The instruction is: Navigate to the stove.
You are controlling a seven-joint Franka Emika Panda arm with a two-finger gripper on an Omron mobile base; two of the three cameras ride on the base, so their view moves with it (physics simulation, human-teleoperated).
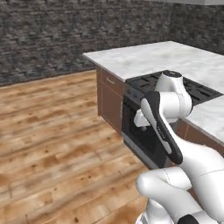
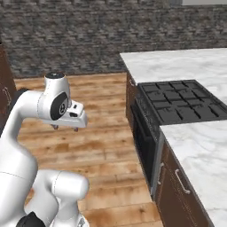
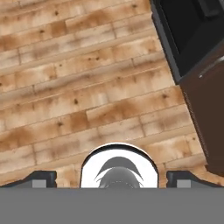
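The fingers (image 3: 43,178) sit wide apart at the bottom corners of the hand view, released and grasping nothing, and in the right base view the gripper (image 2: 66,126) hangs tucked close to the arm. Directly beneath the fingers lies the plank wooden floor (image 3: 74,87). Off to one side of them, close but not touching, stands the stove (image 2: 179,104), its dark grates level with the marble tabletop (image 2: 177,64) and its dark oven door (image 2: 144,142) facing the floor. Brown cabinets (image 1: 109,94) flank it, and beyond everything runs a dark stone wall (image 2: 88,35). The base seems near but still angled across the range front. The risk, I judge, is driving on at this slant: the arm's elbow or base could clip the oven door or cabinet corner.
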